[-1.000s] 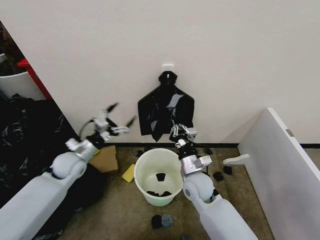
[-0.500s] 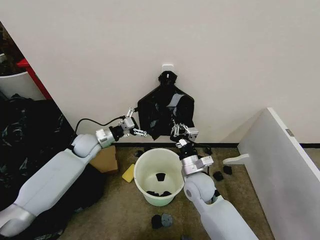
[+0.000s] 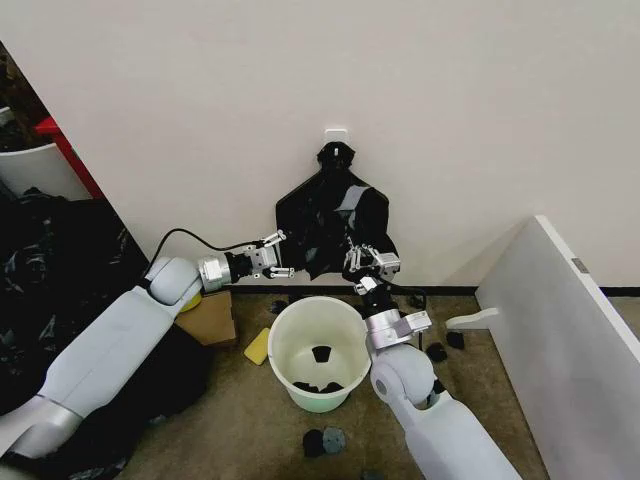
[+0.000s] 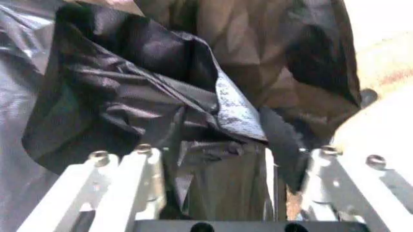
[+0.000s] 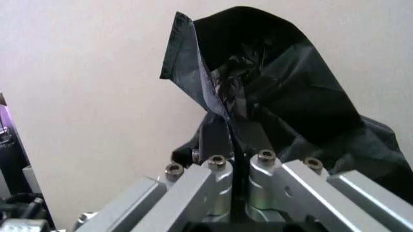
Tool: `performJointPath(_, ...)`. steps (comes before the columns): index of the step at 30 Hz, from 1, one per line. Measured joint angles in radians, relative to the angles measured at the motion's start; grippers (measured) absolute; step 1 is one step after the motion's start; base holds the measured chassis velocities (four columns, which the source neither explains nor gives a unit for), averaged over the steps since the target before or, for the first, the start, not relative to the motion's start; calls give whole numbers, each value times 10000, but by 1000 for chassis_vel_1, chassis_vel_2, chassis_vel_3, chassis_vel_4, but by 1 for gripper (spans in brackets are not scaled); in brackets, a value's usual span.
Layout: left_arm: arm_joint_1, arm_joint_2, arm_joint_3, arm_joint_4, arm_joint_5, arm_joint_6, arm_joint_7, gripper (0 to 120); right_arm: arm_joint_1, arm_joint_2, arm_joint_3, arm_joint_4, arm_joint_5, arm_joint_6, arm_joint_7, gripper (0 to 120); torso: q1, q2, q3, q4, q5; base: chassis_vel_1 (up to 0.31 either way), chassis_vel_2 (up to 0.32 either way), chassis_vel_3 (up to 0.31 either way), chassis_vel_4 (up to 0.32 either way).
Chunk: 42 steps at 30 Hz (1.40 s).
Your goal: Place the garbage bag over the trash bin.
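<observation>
Your right gripper (image 3: 368,258) pinches the garbage bag (image 3: 335,225) hanging at centre frame, your left gripper (image 3: 281,256) gapes at its edge, and the trash bin (image 3: 312,352) below waits uncovered.

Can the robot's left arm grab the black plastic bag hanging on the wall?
Probably yes. The left gripper is right at the edge of the thin, crinkled black garbage bag, jaws open, with bag plastic between them in the left wrist view and nothing blocking. The right gripper already pinches it.

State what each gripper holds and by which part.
The right gripper pinches the garbage bag by a lower edge fold. The left gripper is open around the bag's other lower edge, holding nothing.
</observation>
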<state>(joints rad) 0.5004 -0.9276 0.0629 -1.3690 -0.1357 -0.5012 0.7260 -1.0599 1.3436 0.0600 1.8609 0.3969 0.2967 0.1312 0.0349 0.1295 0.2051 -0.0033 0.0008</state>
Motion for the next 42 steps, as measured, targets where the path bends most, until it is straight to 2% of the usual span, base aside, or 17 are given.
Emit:
performJointPath(1,-38,-70,-13,70,53,-35,59,41,-4,9,0,0,-11,-1,0,0,0,0,0,0,-1,0,0,0,0)
performJointPath(3,-85,-179,-57,116,80,-86,155,48,-18,23,2,-6,-39,-1,0,0,0,0,0,0,0,0,0,0,0)
performJointPath(5,-97,-213,-78,116,84,-100,200,50,-23,23,3,-19,-49,-2,0,0,0,0,0,0,0,0,0,0,0)
performJointPath(9,-128,-352,-127,122,120,-203,521,70,-14,-12,13,-95,-64,0,-1,0,0,0,0,1,0,0,0,0,0)
performJointPath(11,-128,-401,-149,142,120,-224,638,71,4,-39,13,-117,-64,0,-2,0,0,0,0,1,0,0,0,0,0)
performJointPath(16,-125,-551,-203,271,113,-303,982,94,91,-130,18,-222,-58,6,-7,0,0,0,0,1,0,0,0,0,0)
performJointPath(20,-175,-668,-209,419,260,-378,1048,95,118,-138,18,-228,-46,10,-11,0,0,0,0,1,-1,0,0,0,0)
performJointPath(22,-212,-740,-211,480,331,-394,1048,94,128,-157,14,-227,-44,10,-12,0,0,0,0,1,-1,0,0,0,0)
performJointPath(25,-250,-792,-228,531,422,-398,1014,81,136,-200,14,-191,-41,10,-12,0,0,0,0,0,-1,0,0,0,0)
performJointPath(27,-259,-797,-235,539,433,-398,993,79,137,-216,14,-175,-40,9,-12,0,0,0,0,1,-1,0,0,0,0)
performJointPath(32,-289,-803,-296,598,436,-398,857,56,109,-261,19,-105,-39,7,-12,0,0,0,0,1,-1,0,0,0,0)
performJointPath(34,-290,-804,-306,607,436,-398,828,53,101,-265,22,-96,-39,7,-12,0,0,0,0,1,0,0,0,0,0)
performJointPath(38,-286,-816,-360,652,428,-398,690,34,54,-283,33,-52,-41,3,-12,0,0,2,0,1,-1,0,0,0,0)
performJointPath(41,-267,-816,-390,659,428,-397,632,32,30,-291,39,-34,-42,2,-12,0,0,2,0,0,0,0,0,0,0)
performJointPath(42,-246,-816,-412,660,428,-391,579,25,15,-296,45,-25,-43,1,-11,0,0,2,0,0,0,0,0,0,0)
